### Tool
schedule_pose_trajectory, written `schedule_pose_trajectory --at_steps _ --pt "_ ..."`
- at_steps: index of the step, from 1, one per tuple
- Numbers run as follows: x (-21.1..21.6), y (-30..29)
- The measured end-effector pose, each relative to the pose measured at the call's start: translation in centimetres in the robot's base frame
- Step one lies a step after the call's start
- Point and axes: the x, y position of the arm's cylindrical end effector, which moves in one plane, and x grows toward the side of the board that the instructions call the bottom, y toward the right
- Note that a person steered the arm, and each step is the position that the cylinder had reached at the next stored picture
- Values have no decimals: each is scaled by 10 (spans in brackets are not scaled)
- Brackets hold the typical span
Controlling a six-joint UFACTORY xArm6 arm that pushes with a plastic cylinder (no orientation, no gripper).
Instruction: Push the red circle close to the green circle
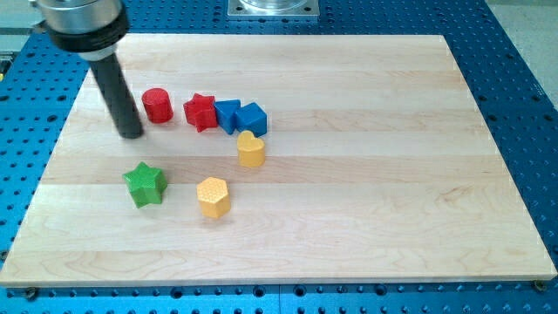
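Pale wooden board (366, 174), fine lengthwise grain, is lying on a blue perforated metal table (523, 105). The dark matte rod is coming down from the view's top left, and my tip (131, 135) is resting on the wood just to the view's left of the red circle (158, 105), a short ribbed cylinder; whether tip and block are touching cannot be told. The rod carries no fingers, so nothing is being grasped. Red star (201, 112) is sitting just right of the circle, apart from it, and touching a blue block (227, 115) whose shape is unclear; a blue cube (252, 118) is pressing against that one. Yellow heart (251, 149) is standing just below the cube. Green star (145, 184) is sitting below the tip; yellow hexagon (214, 196) is near it to the right. All blocks are showing a layered, ridged plastic surface. No green circle is showing.
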Motion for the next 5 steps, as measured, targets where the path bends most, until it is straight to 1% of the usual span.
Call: schedule_pose_trajectory --at_steps 1,2,3,4,5 --pt "-49 -50" --pt "-109 -46" --pt "-100 49" --pt "-79 78" --pt "-66 79"
